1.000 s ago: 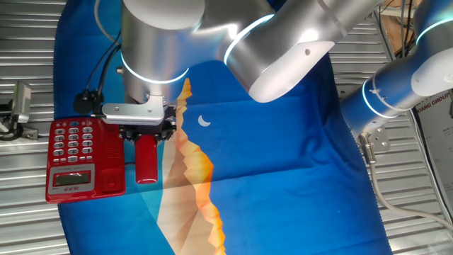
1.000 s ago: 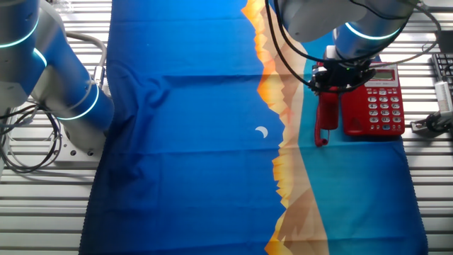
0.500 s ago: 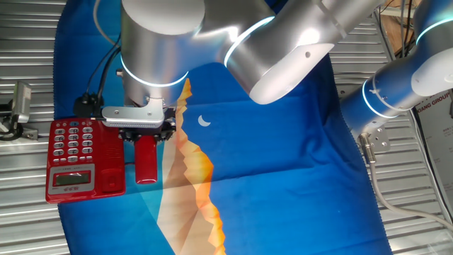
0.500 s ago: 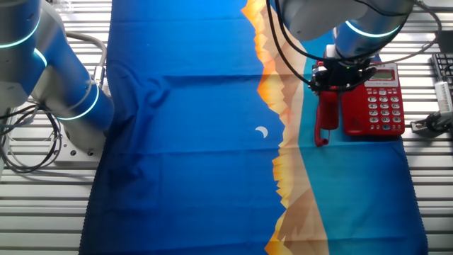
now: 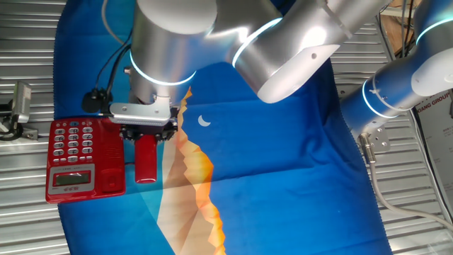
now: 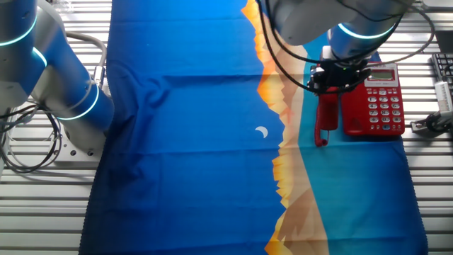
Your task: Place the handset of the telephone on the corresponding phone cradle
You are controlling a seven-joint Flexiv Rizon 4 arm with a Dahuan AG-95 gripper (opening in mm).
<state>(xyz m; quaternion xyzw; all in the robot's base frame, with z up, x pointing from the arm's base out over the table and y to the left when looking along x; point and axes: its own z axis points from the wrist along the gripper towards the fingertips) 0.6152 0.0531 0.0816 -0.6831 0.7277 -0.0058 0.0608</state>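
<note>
The handset (image 5: 146, 160) (image 6: 325, 119) lies lengthwise just beside the telephone (image 5: 76, 159) (image 6: 375, 99), on the side away from the keypad, along the phone cradle (image 5: 112, 170) edge; whether it rests on the cloth or is lifted, cannot tell. The gripper (image 5: 146, 134) (image 6: 333, 79) sits over the handset's upper end with jaws clenched on it. The blue cloth (image 5: 283, 184) (image 6: 184, 156) spreads open on the handset's far side from the telephone. The cradle holds nothing.
</note>
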